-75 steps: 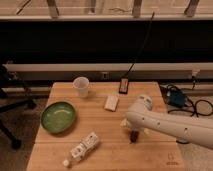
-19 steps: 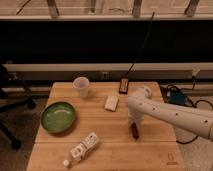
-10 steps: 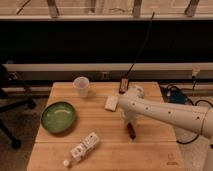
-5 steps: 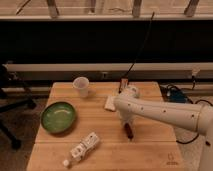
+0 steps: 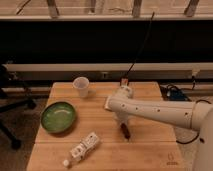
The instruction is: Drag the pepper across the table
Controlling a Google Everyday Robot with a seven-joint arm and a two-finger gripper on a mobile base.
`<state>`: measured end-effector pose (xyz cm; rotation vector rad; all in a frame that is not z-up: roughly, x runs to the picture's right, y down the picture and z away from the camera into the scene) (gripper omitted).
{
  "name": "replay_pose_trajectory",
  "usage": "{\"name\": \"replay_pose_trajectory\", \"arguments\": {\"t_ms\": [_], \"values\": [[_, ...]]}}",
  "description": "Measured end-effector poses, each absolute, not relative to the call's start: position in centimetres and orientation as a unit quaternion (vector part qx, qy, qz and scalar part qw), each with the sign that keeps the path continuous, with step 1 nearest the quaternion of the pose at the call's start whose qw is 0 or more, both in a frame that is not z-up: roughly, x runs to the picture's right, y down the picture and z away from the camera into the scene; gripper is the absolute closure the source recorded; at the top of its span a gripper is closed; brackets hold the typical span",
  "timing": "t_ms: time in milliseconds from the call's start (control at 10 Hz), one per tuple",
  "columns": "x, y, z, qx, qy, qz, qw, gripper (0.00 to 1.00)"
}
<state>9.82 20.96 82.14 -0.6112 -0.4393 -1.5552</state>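
Right of the green bowl (image 5: 58, 116), the closed gripper (image 5: 123, 121) presses the pepper (image 5: 125, 131) mid-table (image 5: 150, 150), dragging seemingly underway, unfinished.

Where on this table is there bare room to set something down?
Bare table: front right, past the pepper, and between bowl and arm. Crowded: centre, where the shut gripper presses the pepper; front left, by the bottle.

- We see a thick white arm (image 5: 160, 111), smooth and tube-shaped, with a row of small dark dots along its side.
- Its rounded elbow end is white.
- Our gripper (image 5: 123, 123) below it looks white.
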Motion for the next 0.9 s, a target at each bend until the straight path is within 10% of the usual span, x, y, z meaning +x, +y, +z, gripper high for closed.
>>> {"name": "replay_pose_trajectory", "arguments": {"t_ms": [900], "values": [[5.7,20.9,81.9,-0.263,-0.196,-0.73,0.6,0.8]]}}
